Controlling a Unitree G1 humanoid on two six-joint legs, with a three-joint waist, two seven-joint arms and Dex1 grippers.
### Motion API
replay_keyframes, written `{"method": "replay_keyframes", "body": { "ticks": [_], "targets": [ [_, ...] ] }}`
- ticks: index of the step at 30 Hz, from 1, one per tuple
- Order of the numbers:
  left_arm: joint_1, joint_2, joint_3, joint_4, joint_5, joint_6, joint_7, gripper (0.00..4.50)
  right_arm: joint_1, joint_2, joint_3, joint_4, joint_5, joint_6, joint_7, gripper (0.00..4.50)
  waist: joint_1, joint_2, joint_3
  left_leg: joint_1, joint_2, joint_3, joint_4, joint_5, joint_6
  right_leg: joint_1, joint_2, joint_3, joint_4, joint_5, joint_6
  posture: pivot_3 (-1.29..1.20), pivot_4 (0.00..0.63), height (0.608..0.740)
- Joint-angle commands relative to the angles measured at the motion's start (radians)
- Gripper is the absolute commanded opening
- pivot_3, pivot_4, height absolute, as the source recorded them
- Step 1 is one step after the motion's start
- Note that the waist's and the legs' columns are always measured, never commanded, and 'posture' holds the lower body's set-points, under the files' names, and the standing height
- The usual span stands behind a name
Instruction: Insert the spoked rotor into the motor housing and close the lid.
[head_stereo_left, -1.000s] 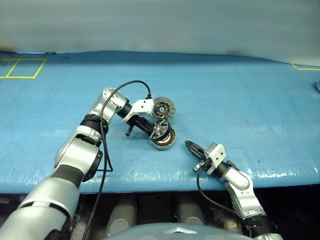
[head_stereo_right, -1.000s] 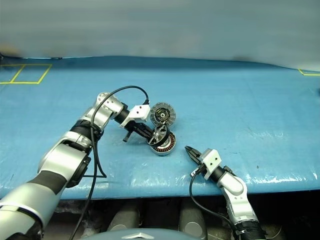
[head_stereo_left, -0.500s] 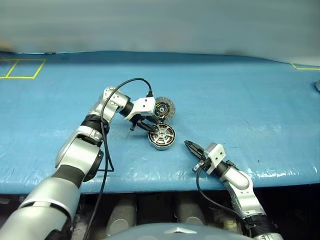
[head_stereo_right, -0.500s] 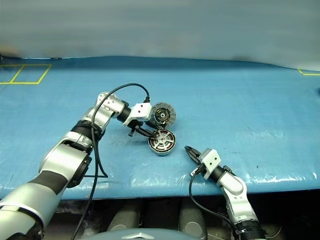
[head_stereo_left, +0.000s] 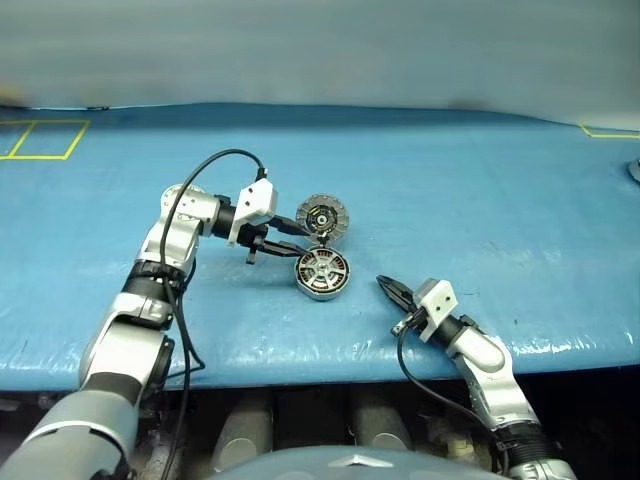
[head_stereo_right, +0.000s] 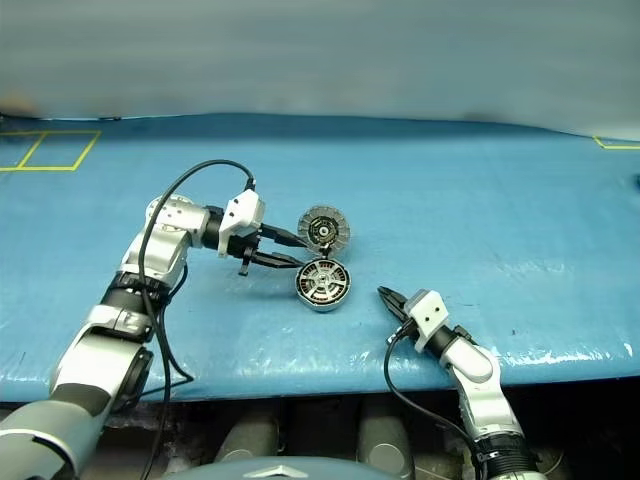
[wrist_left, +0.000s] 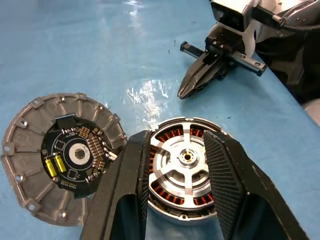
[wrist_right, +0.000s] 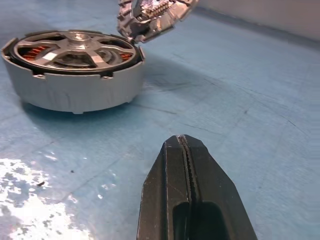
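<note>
The motor housing (head_stereo_left: 322, 273) sits on the blue table (head_stereo_left: 480, 200) with the spoked rotor (wrist_left: 186, 161) seated flat inside it, copper windings showing between the spokes. The lid (head_stereo_left: 322, 215) stands swung up (circuit face exposed), joined to the housing's far rim. The left gripper (head_stereo_left: 297, 238) hovers just beside the housing, its fingers (wrist_left: 130, 190) parted and empty. The right gripper (head_stereo_left: 388, 292) rests nearby on the housing's other side, fingers pressed together, holding nothing.
</note>
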Motion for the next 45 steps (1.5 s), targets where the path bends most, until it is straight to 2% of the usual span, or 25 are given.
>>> {"method": "replay_keyframes", "body": {
  "ticks": [1, 7, 10, 17, 22, 29, 36, 45],
  "targets": [
    [0.124, 0.009, 0.079, -0.160, -0.037, 0.040, 0.155, 1.75, -0.045, -0.025, -0.066, 0.001, -0.001, 0.118, -0.077, 0.00, 0.001, 0.000, 0.000, 0.002, 0.000, 0.000, 0.000, 0.000, 0.000, 0.001, 0.000, 0.001, 0.000, -0.002, -0.004, 0.00, 0.150, 0.740],
    [0.347, -0.019, 0.117, -0.333, -0.084, 0.111, 0.323, 1.75, -0.209, -0.047, -0.067, 0.058, -0.041, 0.207, -0.110, 0.00, -0.001, 0.002, 0.001, 0.006, 0.000, 0.002, 0.000, 0.000, 0.000, 0.004, 0.000, 0.002, 0.000, -0.003, -0.005, 0.00, 0.150, 0.740],
    [0.422, -0.042, 0.120, -0.386, -0.104, 0.127, 0.379, 1.75, -0.348, -0.041, -0.027, 0.131, -0.080, 0.238, -0.091, 0.00, -0.003, 0.002, 0.001, 0.006, 0.000, 0.002, -0.001, 0.000, 0.000, 0.004, 0.001, 0.002, 0.000, -0.003, -0.006, 0.00, 0.150, 0.740],
    [0.517, -0.058, 0.118, -0.420, -0.126, 0.124, 0.452, 1.75, -0.740, 0.063, -0.002, 0.503, -0.062, 0.218, 0.031, 0.00, -0.007, 0.002, 0.001, 0.006, 0.000, 0.003, -0.002, 0.000, 0.000, 0.004, 0.001, 0.003, -0.001, -0.003, -0.006, 0.00, 0.150, 0.740],
    [0.550, -0.046, 0.131, -0.437, -0.141, 0.114, 0.488, 1.75, -0.902, 0.121, -0.010, 0.744, -0.066, 0.196, 0.111, 0.00, -0.004, 0.002, 0.001, 0.005, 0.000, 0.002, -0.005, 0.000, 0.000, 0.002, 0.001, 0.002, -0.002, 0.002, -0.006, 0.00, 0.150, 0.740],
    [0.595, -0.023, 0.153, -0.457, -0.152, 0.126, 0.531, 1.75, -0.908, 0.133, -0.013, 0.769, -0.024, 0.187, 0.348, 0.00, -0.013, 0.003, 0.001, 0.004, 0.000, 0.005, -0.015, 0.001, -0.002, -0.004, 0.001, 0.005, -0.004, 0.003, -0.007, 0.00, 0.150, 0.740],
    [0.607, -0.029, 0.130, -0.437, -0.161, 0.127, 0.546, 1.75, -0.793, 0.096, -0.001, 0.538, 0.046, 0.236, 0.573, 0.00, -0.022, 0.003, 0.001, 0.005, 0.000, 0.005, -0.017, 0.001, -0.002, -0.005, 0.001, 0.005, -0.005, 0.002, -0.007, 0.00, 0.150, 0.740],
    [0.605, -0.044, 0.127, -0.403, -0.162, 0.122, 0.557, 1.75, -0.611, 0.065, 0.048, 0.186, 0.074, 0.321, 0.603, 0.00, -0.024, 0.003, 0.001, 0.005, 0.000, 0.005, -0.017, 0.001, -0.002, -0.005, 0.001, 0.005, -0.005, 0.002, -0.007, 0.00, 0.150, 0.740]
  ]
}}
